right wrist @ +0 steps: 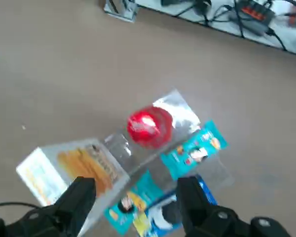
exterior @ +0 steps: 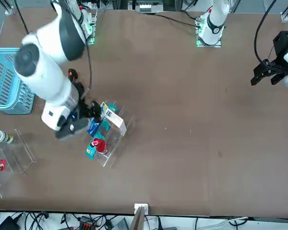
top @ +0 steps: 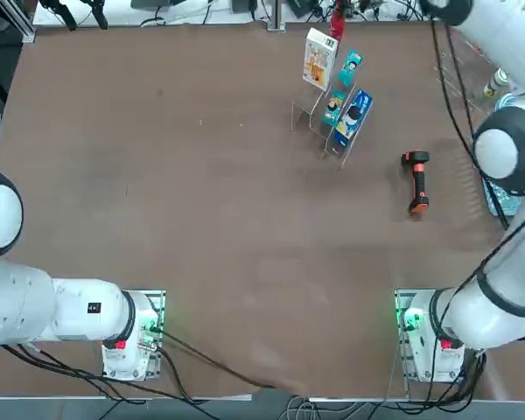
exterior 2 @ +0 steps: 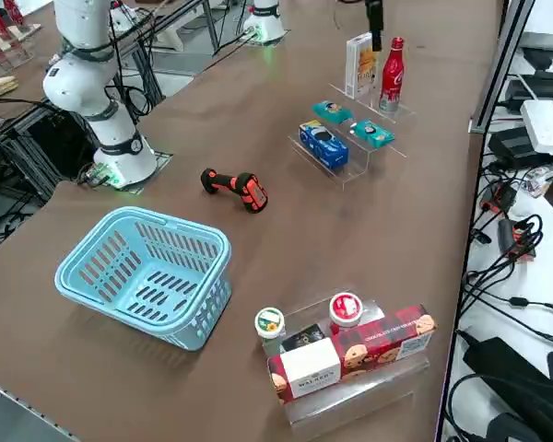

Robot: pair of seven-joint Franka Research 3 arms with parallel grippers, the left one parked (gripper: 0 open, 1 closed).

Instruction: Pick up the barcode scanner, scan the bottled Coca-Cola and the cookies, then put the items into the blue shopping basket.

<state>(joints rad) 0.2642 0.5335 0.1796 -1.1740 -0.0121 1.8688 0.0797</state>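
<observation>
Below open end effector [right wrist: 135, 205], clear display rack

From across the table, the right arm [exterior: 53, 72] hides most of the scanner [exterior: 73, 74]; the basket [exterior: 7, 81] is cut off at the edge.

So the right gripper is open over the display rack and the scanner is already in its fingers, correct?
Not quite. The right gripper is open above the clear display rack but empty. The barcode scanner lies on the table, apart from the arm, between the rack and the blue shopping basket, as the right side view shows.
</observation>
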